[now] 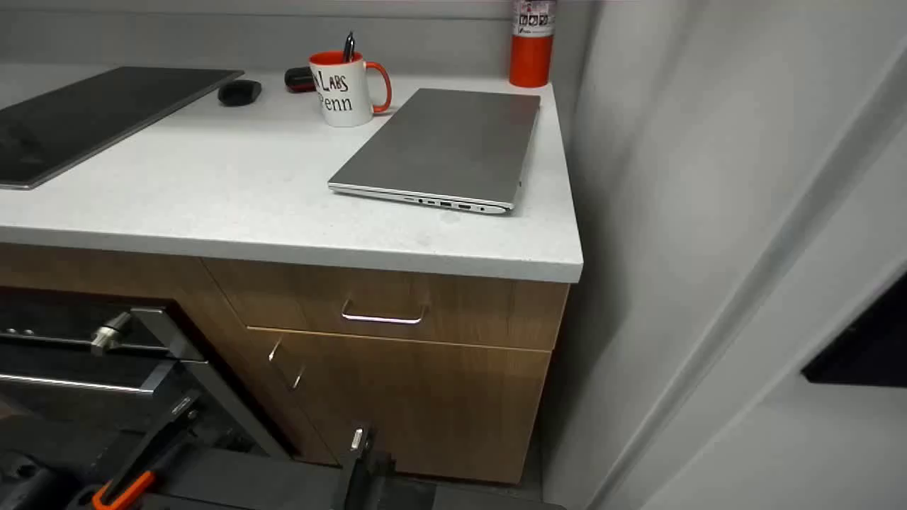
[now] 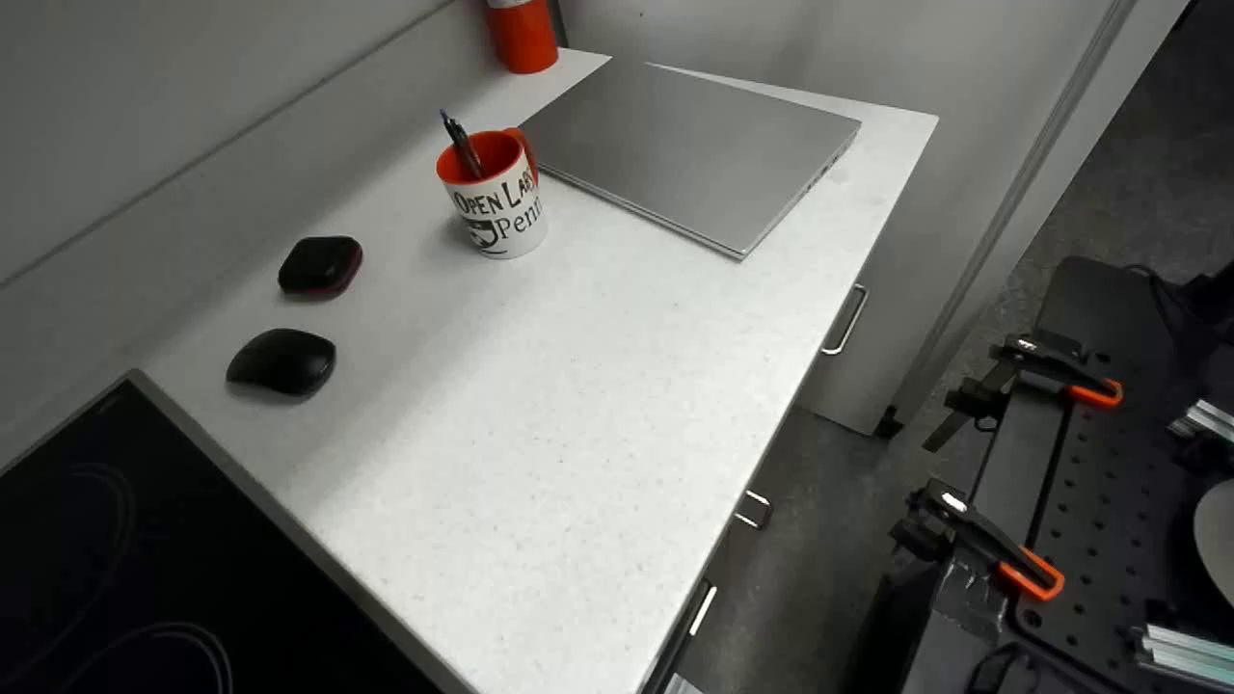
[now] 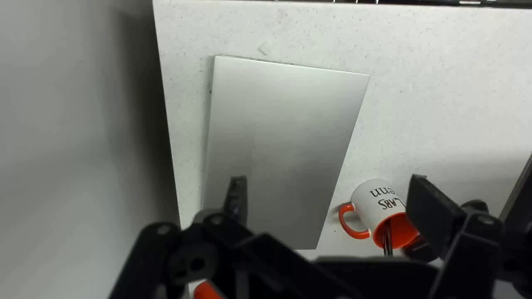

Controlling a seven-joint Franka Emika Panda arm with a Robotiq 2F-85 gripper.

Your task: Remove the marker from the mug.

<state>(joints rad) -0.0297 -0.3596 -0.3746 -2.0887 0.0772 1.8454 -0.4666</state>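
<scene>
The mug is white with a red handle and rim and dark print. It stands upright on the counter beside the laptop, in both exterior views (image 1: 352, 106) (image 2: 511, 226) and the wrist view (image 3: 374, 197). The marker, thin and dark, leans inside the mug with its upper end above the rim, in both exterior views (image 1: 348, 48) (image 2: 464, 147) and the wrist view (image 3: 387, 240). Its lower part is hidden in the mug. My gripper (image 3: 328, 178) is open and empty in the wrist view, fingers wide apart; the right finger overlaps the mug's edge in that view. Neither exterior view shows the gripper.
A closed grey laptop (image 1: 446, 142) lies right of the mug. A red canister (image 1: 531, 60) stands at the back corner. A black-and-red lump (image 2: 321, 265) and a black mouse (image 2: 282, 361) lie near a black cooktop (image 2: 96, 540). A grey wall (image 1: 673, 177) borders the counter.
</scene>
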